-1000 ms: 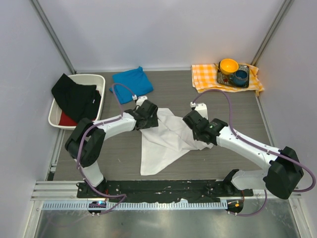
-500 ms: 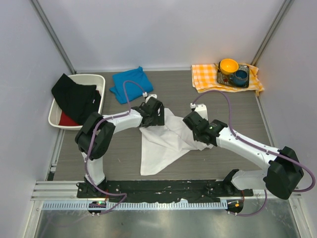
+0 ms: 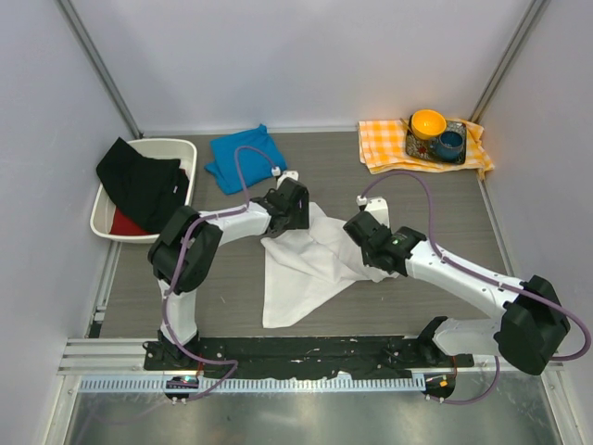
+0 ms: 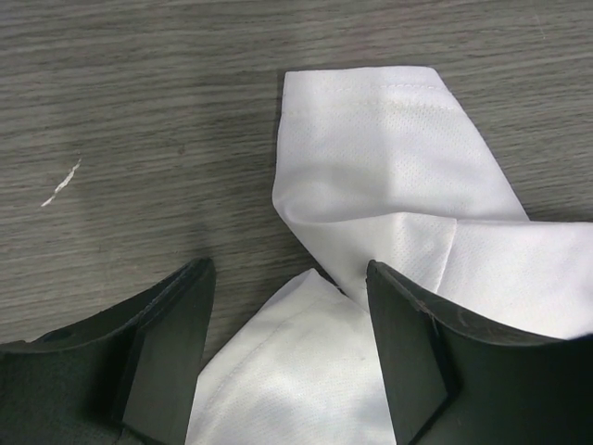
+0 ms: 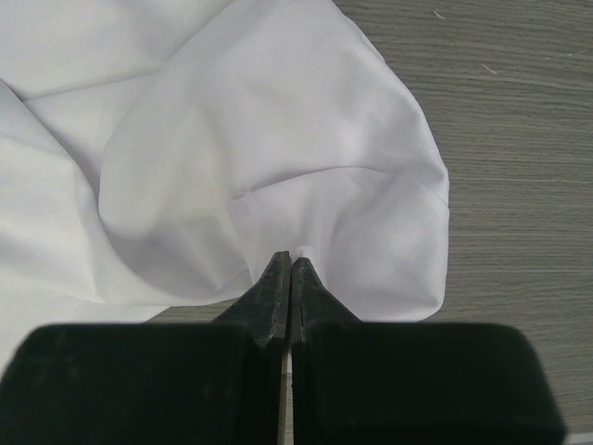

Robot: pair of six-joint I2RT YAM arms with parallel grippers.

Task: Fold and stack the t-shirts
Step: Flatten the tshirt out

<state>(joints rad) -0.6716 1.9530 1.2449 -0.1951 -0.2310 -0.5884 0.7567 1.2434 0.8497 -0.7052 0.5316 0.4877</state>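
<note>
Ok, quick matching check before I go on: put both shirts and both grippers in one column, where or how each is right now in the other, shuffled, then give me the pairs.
Things:
1. plain white cotton t-shirt
2. bright blue folded t-shirt
3. left gripper
4. right gripper

States:
A. jaws shut, pinching white fabric
B. at the far side, next to the white plastic bin
C. jaws open, straddling a hemmed white fabric edge
D. crumpled and unfolded on the grey tabletop

Pairs: 1-D, 2-B, 3-C, 4-A
</note>
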